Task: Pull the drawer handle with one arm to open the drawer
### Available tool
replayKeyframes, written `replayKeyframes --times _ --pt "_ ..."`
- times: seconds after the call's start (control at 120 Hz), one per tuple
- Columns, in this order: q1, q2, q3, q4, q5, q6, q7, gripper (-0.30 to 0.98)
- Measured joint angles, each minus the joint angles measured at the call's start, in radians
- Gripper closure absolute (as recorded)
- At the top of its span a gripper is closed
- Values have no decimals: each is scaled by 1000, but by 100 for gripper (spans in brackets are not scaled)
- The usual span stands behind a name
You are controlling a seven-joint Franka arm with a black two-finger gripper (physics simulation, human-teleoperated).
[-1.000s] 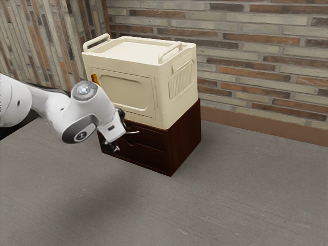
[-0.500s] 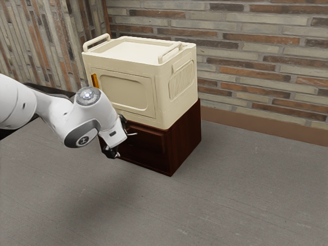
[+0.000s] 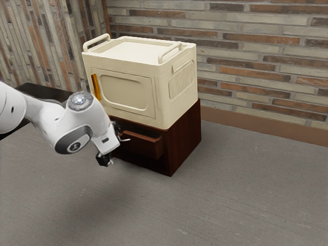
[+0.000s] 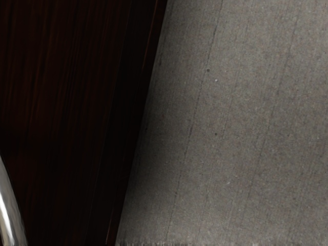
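Two stacked pieces were carried by the grey table (image 3: 230,200), toward its far edge, where the brick wall (image 3: 256,66) was met. Of these, the cream box (image 3: 128,92) was set on top, and the dark wooden cabinet (image 3: 184,136) was placed under it. The white arm (image 3: 77,128) was reached in from the exterior view's left, in front of the cabinet. The task's thing, the upper drawer (image 3: 144,147), was seen just below the box, partly out from the cabinet's front. So the opening was judged to be well begun, but perhaps not complete.

The gripper (image 3: 115,148) was held close before the drawer front, beside the curved metal handle (image 3: 125,140). Whether its fingers were apart or closed, and whether the handle was held by them, could not be told. A part of the handle (image 4: 10,218) was also seen in the wrist view, near the dark wood.

For this pulling step, a slow and straight draw was called for, away from the cabinet's front, with the height kept level. If the hand were turned or lifted, the drawer could be jammed in its slot, or the smooth, thin handle could be slipped from.
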Motion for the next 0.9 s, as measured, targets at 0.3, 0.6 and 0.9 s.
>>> replayKeyframes --times 0.3,0.6,0.9 --pt "-6 -70 22 -81 0 -1 -3 2" --pt "-30 -108 50 -134 -7 -2 -12 0" --pt "-47 -159 64 -181 -12 -21 -19 2"
